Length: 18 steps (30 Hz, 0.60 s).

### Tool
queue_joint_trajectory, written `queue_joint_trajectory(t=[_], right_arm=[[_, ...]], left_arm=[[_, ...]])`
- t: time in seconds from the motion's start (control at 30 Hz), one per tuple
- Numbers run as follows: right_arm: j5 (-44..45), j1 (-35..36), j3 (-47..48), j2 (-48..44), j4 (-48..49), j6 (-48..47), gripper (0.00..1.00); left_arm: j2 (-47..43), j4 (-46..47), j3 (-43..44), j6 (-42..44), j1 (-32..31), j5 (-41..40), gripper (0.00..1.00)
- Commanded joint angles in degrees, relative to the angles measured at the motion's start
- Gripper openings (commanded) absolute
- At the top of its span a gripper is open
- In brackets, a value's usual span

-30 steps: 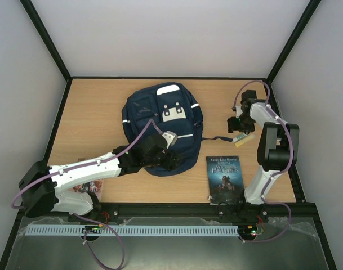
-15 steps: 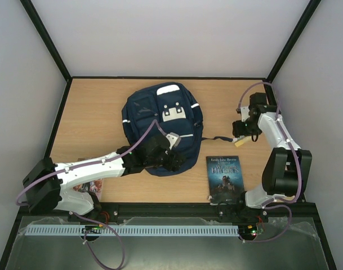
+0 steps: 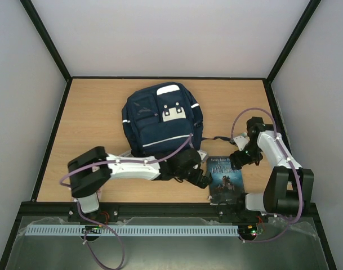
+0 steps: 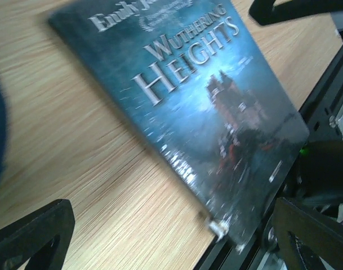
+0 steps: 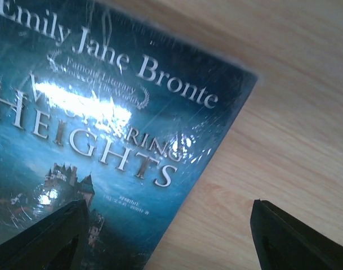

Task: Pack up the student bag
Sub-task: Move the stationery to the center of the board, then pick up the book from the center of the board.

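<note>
Both grippers are spread and empty. The left gripper (image 3: 197,175) faces the Wuthering Heights paperback (image 3: 225,177) edge; the right gripper (image 3: 239,160) hovers over its corner. The student bag (image 3: 161,121) lies just behind the left gripper. Slide one finger under the edge before closing.

Top camera looked down on whole table (image 3: 92,112) from behind bases. Both wrist cameras sat close, sharing book (image 4: 216,112) ahead of jaws.
</note>
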Motion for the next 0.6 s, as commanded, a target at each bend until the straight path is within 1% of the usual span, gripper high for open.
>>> queue_joint_trajectory(t=[0.0, 0.13, 0.23, 0.3, 0.43, 0.5, 0.57], right_arm=[[0.69, -0.18, -2.59, -0.94, -3.98, -3.06, 0.79], [0.31, -0.21, -5.34, -0.35, -2.85, -3.91, 0.79], [-0.69, -0.92, -6.84, 0.46, -1.49, -4.78, 0.79], [-1.12, -1.56, -7.11, 1.41, -0.74, -4.59, 0.79], [-3.10, -3.06, -7.63, 2.83, 0.41, -4.92, 0.78], [-4.62, -4.20, -7.69, 3.92, 0.51, -5.54, 0.76], [-6.54, -5.96, -7.65, 5.60, 0.33, -7.26, 0.74]], left_arm=[[6.76, 5.77, 4.53, -6.92, -1.38, 3.13, 0.99], [10.82, 8.19, 5.37, -14.25, -1.67, 4.00, 0.99], [12.11, 8.76, 5.56, -18.56, -1.79, 3.26, 0.99], [12.77, 10.93, 4.65, -21.83, -1.74, 3.51, 0.99], [14.20, 14.36, 3.97, -26.28, -2.03, 4.24, 0.99], [14.33, 16.26, 3.01, -28.11, -2.09, 4.16, 0.99], [14.76, 16.08, 3.12, -29.40, -2.08, 3.64, 0.99]])
